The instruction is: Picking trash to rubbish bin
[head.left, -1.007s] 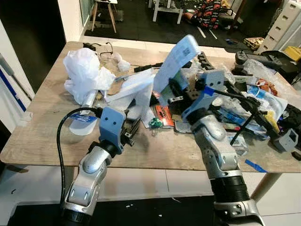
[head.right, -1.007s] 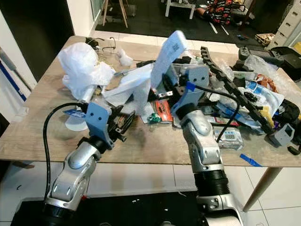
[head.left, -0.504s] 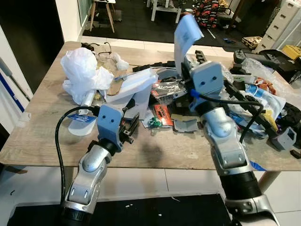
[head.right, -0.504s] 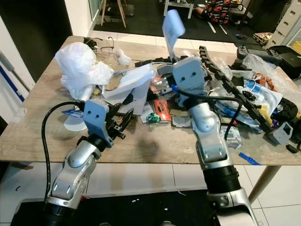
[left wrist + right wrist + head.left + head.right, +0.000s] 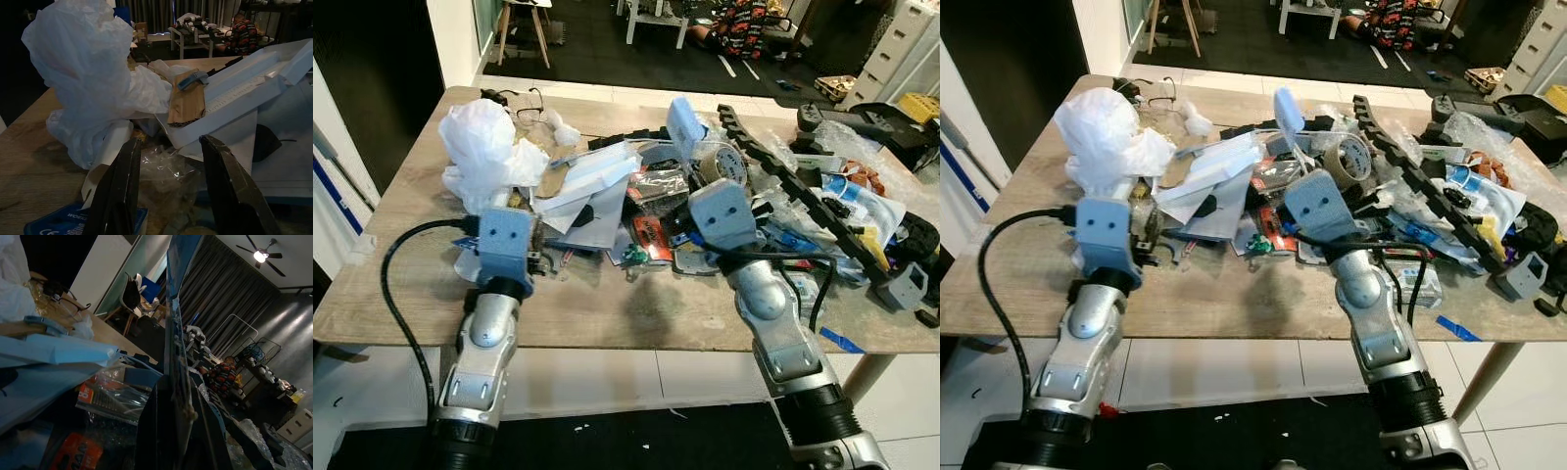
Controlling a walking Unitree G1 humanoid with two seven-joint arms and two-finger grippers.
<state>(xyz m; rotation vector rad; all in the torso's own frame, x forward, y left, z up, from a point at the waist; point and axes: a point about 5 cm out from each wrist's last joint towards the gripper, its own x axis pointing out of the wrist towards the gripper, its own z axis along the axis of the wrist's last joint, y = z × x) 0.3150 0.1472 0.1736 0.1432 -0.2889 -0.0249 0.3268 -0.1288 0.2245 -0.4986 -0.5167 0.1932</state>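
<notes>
A heap of trash covers the back half of the wooden table (image 5: 607, 313): wrappers, white foam pieces (image 5: 592, 176), an orange packet (image 5: 651, 238). My right gripper (image 5: 177, 401) is shut on a flat blue packet (image 5: 683, 122), which stands upright over the middle of the heap, its edge (image 5: 175, 308) rising from between the fingers. My left gripper (image 5: 168, 166) is open and low over the table's left side, its fingers (image 5: 117, 196) apart with crinkled clear plastic (image 5: 166, 171) on the table beyond them. It faces a crumpled white plastic bag (image 5: 83, 73) and a piece of brown card (image 5: 186, 100).
A roll of tape (image 5: 720, 164) and a long black cable chain (image 5: 793, 181) lie behind the right arm. Glasses (image 5: 524, 98) sit at the table's back left. A grey box (image 5: 906, 287) is at the right edge. Bare wood runs along the front edge.
The right arm has turned the blue packet above the heap. The left gripper has turned left to face the white bag.
</notes>
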